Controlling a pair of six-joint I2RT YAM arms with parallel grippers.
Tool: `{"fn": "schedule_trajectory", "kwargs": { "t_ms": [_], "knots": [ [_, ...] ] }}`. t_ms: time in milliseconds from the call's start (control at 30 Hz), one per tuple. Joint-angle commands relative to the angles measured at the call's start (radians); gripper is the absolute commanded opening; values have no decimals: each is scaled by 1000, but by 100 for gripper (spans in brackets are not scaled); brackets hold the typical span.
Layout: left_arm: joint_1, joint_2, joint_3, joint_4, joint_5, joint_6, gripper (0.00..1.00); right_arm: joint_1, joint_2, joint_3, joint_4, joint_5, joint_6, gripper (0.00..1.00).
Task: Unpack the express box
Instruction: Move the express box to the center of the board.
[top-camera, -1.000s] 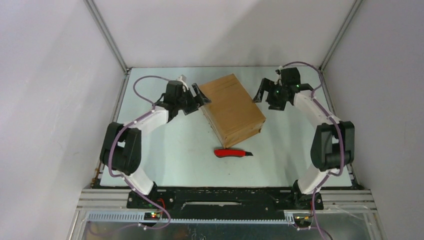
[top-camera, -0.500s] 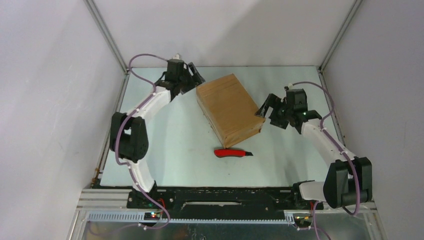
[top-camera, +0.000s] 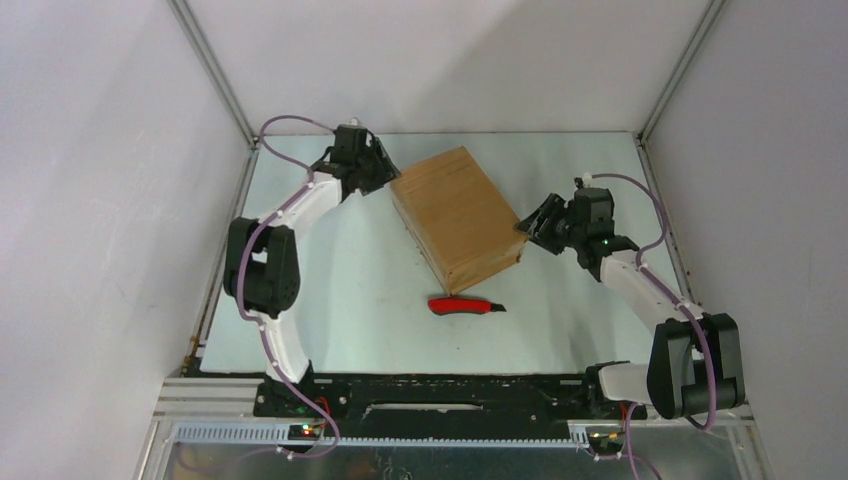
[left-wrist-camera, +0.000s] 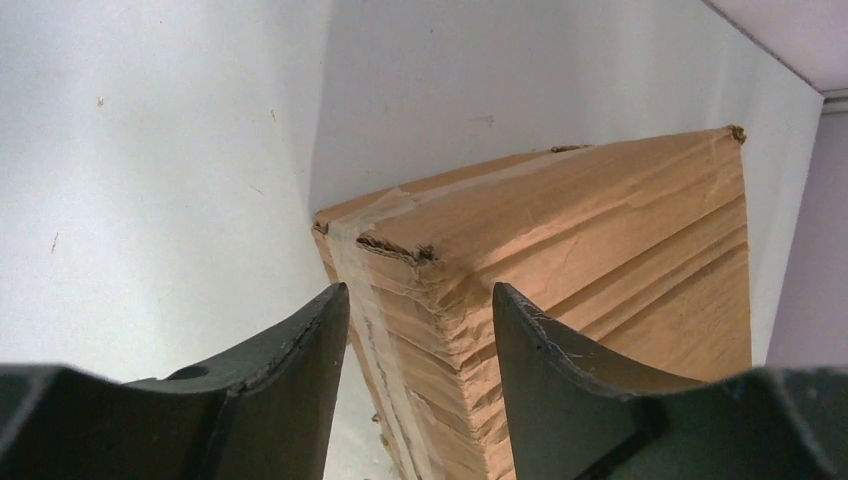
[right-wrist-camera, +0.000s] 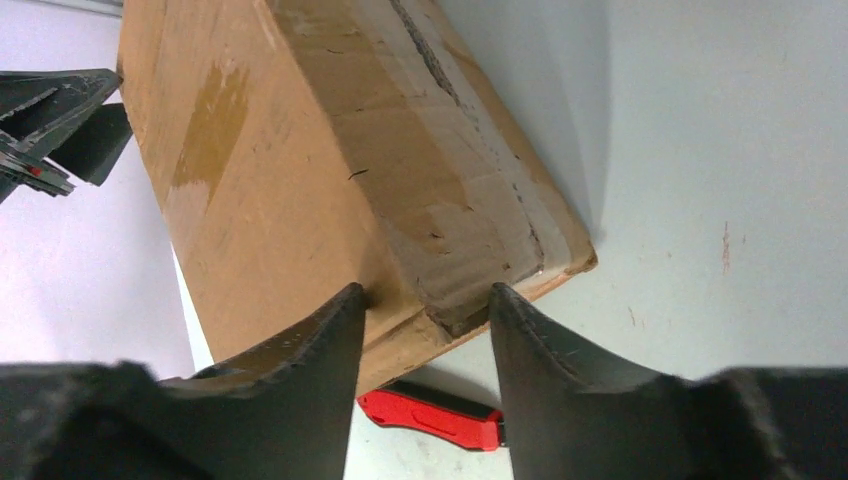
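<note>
The express box (top-camera: 458, 213), a brown taped carton, lies slantwise on the table with its flaps closed. My left gripper (top-camera: 385, 178) is at its far left corner. In the left wrist view the fingers of my left gripper (left-wrist-camera: 415, 300) pinch the crumpled corner of the express box (left-wrist-camera: 600, 230), both tips against the cardboard. My right gripper (top-camera: 530, 222) is at the near right corner. In the right wrist view my right gripper (right-wrist-camera: 425, 295) straddles the torn lower corner of the express box (right-wrist-camera: 300, 160), with both fingertips touching it.
A red-handled utility knife (top-camera: 466, 305) lies on the table just in front of the box, and the same knife (right-wrist-camera: 430, 415) shows below my right fingers. The enclosure walls stand close behind and to both sides. Bare tabletop (top-camera: 350, 290) lies left of the knife.
Both arms moved in to opposite corners of the box and their jaws narrowed onto the cardboard. The right arm moved a short way to the near corner. The box has not shifted.
</note>
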Motion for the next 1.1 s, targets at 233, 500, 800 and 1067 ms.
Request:
{"fn": "schedule_trajectory", "kwargs": {
  "t_ms": [233, 500, 800, 1067],
  "knots": [
    [9, 26, 15, 31, 11, 17, 49, 25, -2, 0, 132, -16, -11, 11],
    [12, 2, -65, 115, 26, -27, 32, 84, -65, 57, 45, -16, -34, 0],
    [21, -43, -26, 82, 54, -6, 60, 152, -136, 170, -121, 40, -98, 0],
    [4, -241, -104, -40, 1, 29, 80, 133, -78, 287, -230, 78, -170, 8]
  ]
}}
